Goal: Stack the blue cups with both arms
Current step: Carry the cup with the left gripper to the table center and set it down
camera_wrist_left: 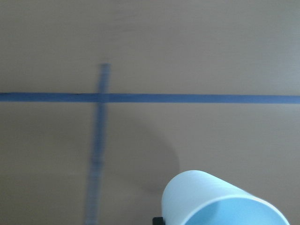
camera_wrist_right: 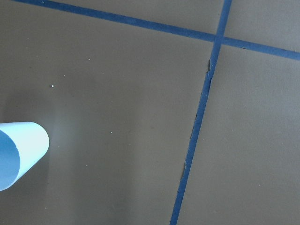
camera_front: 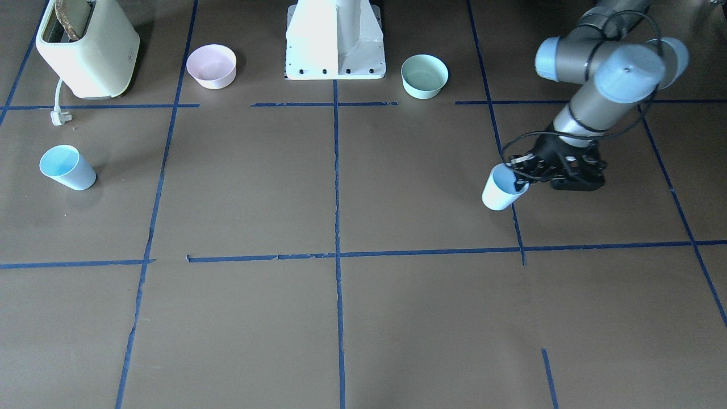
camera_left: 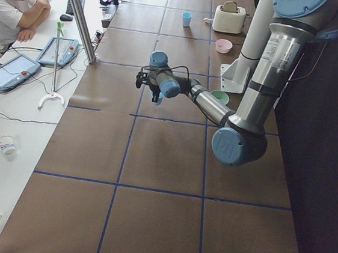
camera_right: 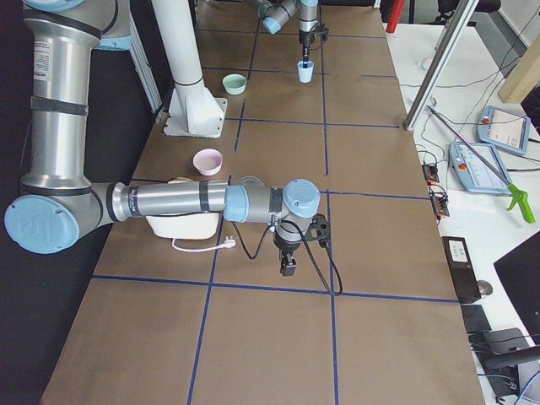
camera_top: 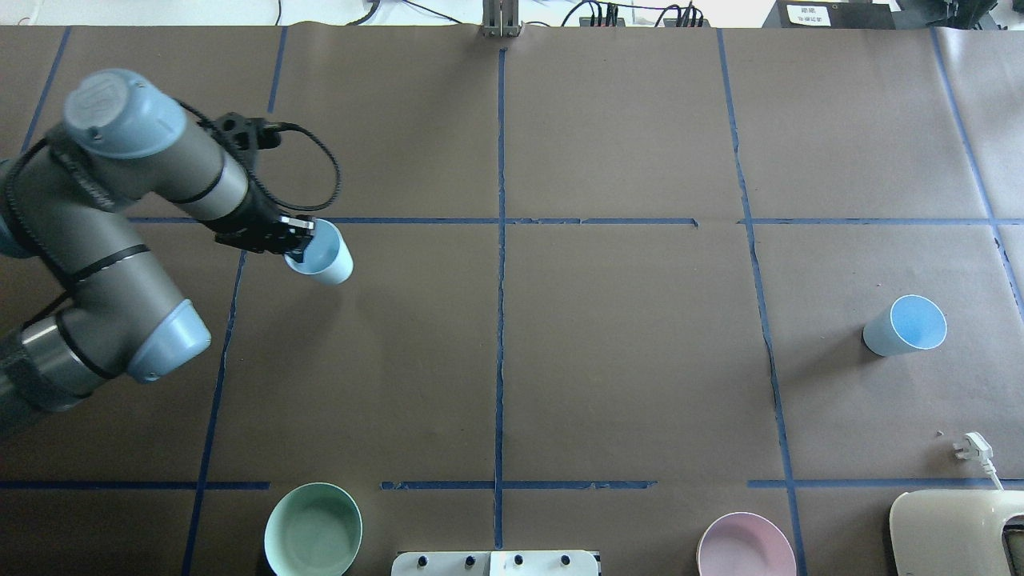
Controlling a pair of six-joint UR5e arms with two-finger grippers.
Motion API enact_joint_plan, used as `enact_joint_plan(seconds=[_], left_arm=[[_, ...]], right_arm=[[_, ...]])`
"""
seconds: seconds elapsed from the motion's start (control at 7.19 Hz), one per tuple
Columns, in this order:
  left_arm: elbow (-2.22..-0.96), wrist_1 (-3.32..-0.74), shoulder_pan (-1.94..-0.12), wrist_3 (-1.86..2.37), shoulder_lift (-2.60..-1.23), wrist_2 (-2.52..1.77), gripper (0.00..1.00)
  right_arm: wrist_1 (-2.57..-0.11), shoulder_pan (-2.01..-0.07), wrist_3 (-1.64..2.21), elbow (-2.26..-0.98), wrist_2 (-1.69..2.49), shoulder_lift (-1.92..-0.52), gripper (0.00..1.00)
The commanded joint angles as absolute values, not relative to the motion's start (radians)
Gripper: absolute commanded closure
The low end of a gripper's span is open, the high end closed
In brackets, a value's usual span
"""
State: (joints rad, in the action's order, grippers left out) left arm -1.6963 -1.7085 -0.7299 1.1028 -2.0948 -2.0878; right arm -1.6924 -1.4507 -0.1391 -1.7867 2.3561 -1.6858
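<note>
My left gripper is shut on the rim of a blue cup, one finger inside it, and holds it tilted, seemingly a little above the table. The front view shows the same gripper and cup; the left wrist view shows the cup low in frame. The second blue cup stands upright alone on the robot's right side, also in the front view and at the right wrist view's left edge. My right gripper shows only in the exterior right view, pointing down; I cannot tell whether it is open or shut.
A mint-green bowl and a pink bowl sit either side of the white pedestal. A cream toaster with a loose plug stands at the robot's right. An operator sits beyond the far edge.
</note>
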Motion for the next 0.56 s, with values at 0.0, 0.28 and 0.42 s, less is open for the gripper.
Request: enact_joint_plan(seconds=[0.0, 0.28, 0.42], left_arm=[[-1.521, -1.652, -0.585, 1.328, -2.384, -1.941, 1.00], [-1.392, -1.658, -0.536, 1.374, -2.494, -1.896, 0.99], [-1.399, -1.660, -0.535, 1.367, -2.468, -1.891, 0.92]], right_arm=[[-1.692, -1.450, -0.140, -1.792, 2.358, -1.669, 0.00], [-1.692, -1.450, -0.140, -1.792, 2.358, -1.660, 0.00], [-1.692, -1.450, -0.140, -1.792, 2.358, -1.660, 0.00]])
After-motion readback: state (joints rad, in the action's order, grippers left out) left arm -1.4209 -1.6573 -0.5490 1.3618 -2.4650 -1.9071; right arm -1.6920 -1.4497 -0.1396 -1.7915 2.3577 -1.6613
